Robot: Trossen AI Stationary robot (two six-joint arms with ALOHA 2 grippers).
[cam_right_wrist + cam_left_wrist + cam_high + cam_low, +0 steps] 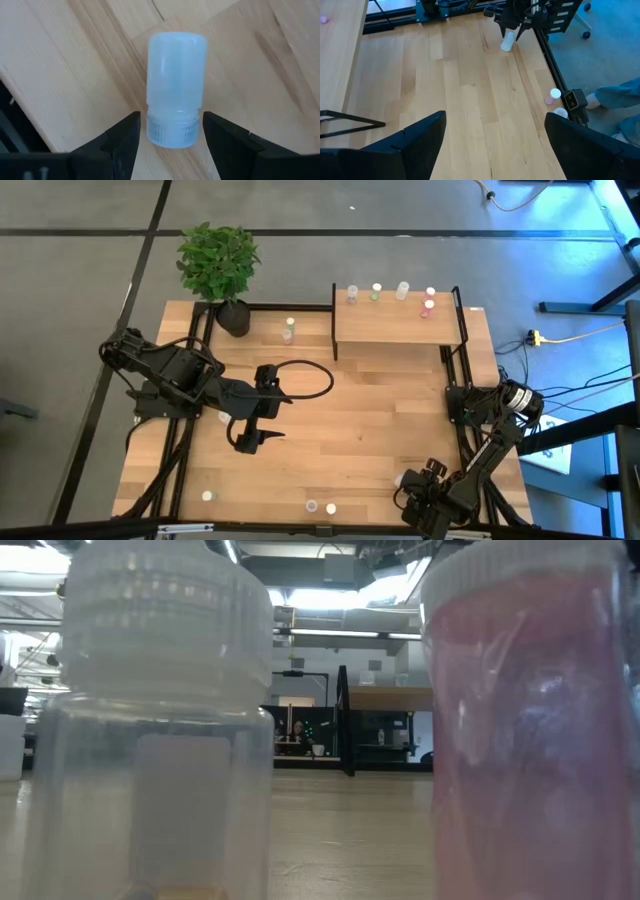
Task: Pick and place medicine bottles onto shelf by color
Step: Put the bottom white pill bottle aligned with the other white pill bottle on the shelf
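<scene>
Right gripper at table's 5 o'clock, jaws part open around a white-capped bottle; left gripper mid-table, released.

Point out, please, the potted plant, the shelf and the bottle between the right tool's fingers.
potted plant (219,262), high view, on its leaves.
shelf (395,327), high view, on bare top board.
white-capped bottle (176,80), right wrist view, on its translucent body.
</scene>
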